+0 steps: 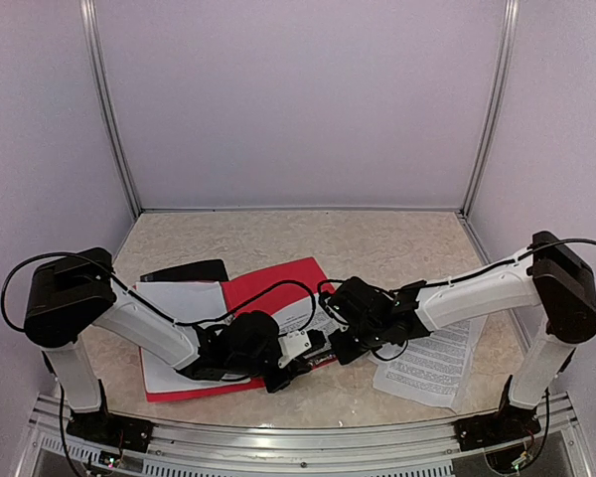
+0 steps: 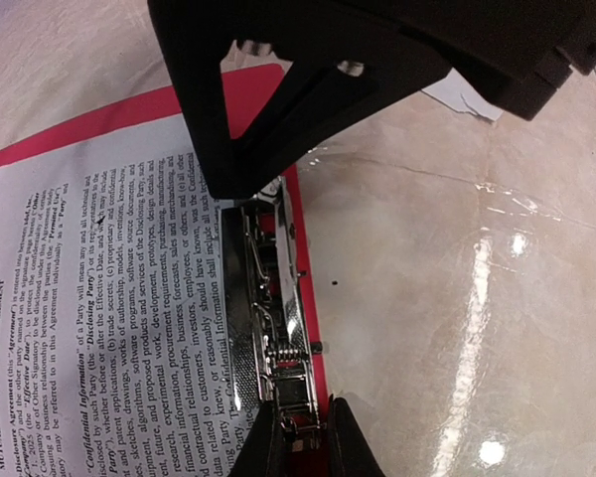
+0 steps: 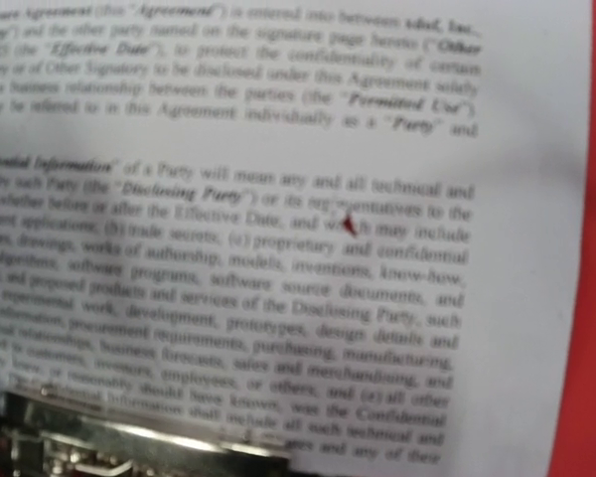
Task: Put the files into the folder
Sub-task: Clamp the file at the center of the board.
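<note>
Folder: red folder (image 1: 268, 283), open flat on the bench (image 1: 397, 238), between the two arms.
Clamp: metal clamp (image 2: 278, 328) along the folder's near edge, just beside bare bench.
Filed sheet: printed sheet (image 2: 109, 298) of dense black text, lying inside the folder; one edge reaching the clamp, under or against it, cannot tell which.
Blank sheets: blank sheets (image 1: 179, 313), white, on the folder's left half, partly under the left arm.
Loose sheet: second printed sheet (image 1: 432, 363), on the bench right of the folder and outside it, partly under the right arm.
Left jaws: nearly closed, pinching the lever end of the metal clamp.
Right jaws: pressed together, holding nothing, tip low over the printed sheet by the clamp's far end; contact unclear.
Dark item: flat black object (image 1: 184, 270) on the bench behind the blank sheets; kind unclear.
</note>
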Controlling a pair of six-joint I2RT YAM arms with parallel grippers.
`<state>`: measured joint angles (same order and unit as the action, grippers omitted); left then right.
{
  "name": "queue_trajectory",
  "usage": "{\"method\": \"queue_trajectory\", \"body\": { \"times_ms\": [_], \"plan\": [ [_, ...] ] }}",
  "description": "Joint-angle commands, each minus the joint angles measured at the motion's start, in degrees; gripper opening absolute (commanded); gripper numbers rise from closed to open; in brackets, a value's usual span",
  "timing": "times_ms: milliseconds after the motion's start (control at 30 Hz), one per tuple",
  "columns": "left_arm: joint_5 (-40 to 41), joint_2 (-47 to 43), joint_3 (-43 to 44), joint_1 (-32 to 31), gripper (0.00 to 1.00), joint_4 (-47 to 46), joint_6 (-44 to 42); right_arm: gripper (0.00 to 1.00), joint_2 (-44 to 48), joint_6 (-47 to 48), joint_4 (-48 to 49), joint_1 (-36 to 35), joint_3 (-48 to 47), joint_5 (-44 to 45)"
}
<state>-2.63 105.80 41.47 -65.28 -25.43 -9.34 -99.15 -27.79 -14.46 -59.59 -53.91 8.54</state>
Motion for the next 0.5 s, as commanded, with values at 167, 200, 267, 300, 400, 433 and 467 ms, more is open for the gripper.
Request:
{"method": "queue_trajectory", "body": {
  "times_ms": [167,200,267,300,400,433,467],
  "plan": [
    [-6.39,2.62,0.53,-1.11,0.0,6.36,-1.47,0.0,-2.72,2.25,-2.82,0.92,-0.25,-0.48],
    [-6.34,2.65,0.54,-1.08,0.0,6.36,-1.49,0.0,-2.11,2.22,-3.46,0.91,-0.52,-0.37],
    [-6.31,2.74,0.62,-1.09,0.0,6.36,-1.4,0.0,-0.74,2.25,-4.48,0.97,-1.16,-0.09],
    [-6.25,2.82,0.67,-1.08,0.0,6.36,-1.35,0.0,-0.06,2.32,-5.11,0.96,-1.51,-0.16],
    [-6.25,3.01,0.8,-1.09,0.0,6.4,-1.29,0.0,1.55,2.39,-6.29,0.96,-2.45,-0.18],
    [-6.22,3.05,0.8,-1.08,0.0,6.44,-1.29,0.0,1.93,2.47,-6.63,0.94,-2.73,-0.16],
    [-6.26,3.03,0.8,-1.08,0.0,6.45,-1.29,0.0,2.21,2.48,-6.78,0.97,-2.89,-0.05]
  ]
}}
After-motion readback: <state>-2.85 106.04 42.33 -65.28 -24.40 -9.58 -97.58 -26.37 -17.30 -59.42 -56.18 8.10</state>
